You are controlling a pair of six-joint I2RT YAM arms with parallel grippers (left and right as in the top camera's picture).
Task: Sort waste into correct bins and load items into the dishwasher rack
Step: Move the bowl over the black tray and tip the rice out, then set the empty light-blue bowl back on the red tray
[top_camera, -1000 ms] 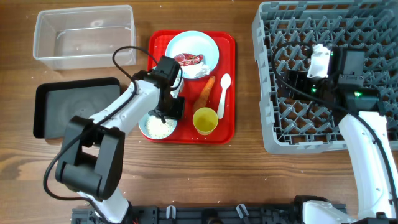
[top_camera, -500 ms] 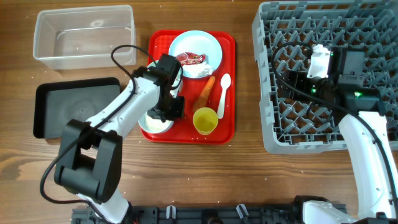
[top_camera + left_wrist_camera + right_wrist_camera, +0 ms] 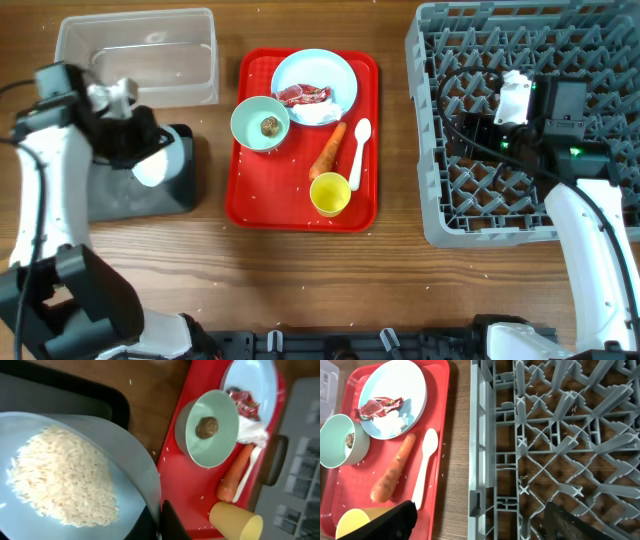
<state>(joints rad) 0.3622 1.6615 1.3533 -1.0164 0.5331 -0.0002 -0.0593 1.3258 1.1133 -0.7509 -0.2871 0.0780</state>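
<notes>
My left gripper [image 3: 140, 150] is shut on the rim of a pale-blue bowl [image 3: 152, 166] full of white rice [image 3: 62, 480]. It holds the bowl tilted above the black tray [image 3: 125, 195], and its jaws [image 3: 160, 512] pinch the rim. On the red tray [image 3: 300, 210] stand a second pale-blue bowl [image 3: 260, 123] with a brown lump [image 3: 206, 426], and the plate [image 3: 335, 75] with the red-and-white wrapper [image 3: 304, 95] and tissue [image 3: 318, 113]. The carrot [image 3: 330, 148], white spoon [image 3: 359, 150] and yellow cup [image 3: 330, 193] are there too. My right gripper [image 3: 485, 525] is open and empty over the grey rack [image 3: 530, 200].
The clear tub [image 3: 135, 57] stands behind the black tray at the far left. A strip of bare wood separates the red tray from the rack's left wall [image 3: 481, 435]. Loose rice grains lie on the red tray and in the rack.
My left gripper lifted the rice bowl off the red tray's front left and carried it left over the black tray. This uncovered the bowl with the lump. The right arm has not moved.
</notes>
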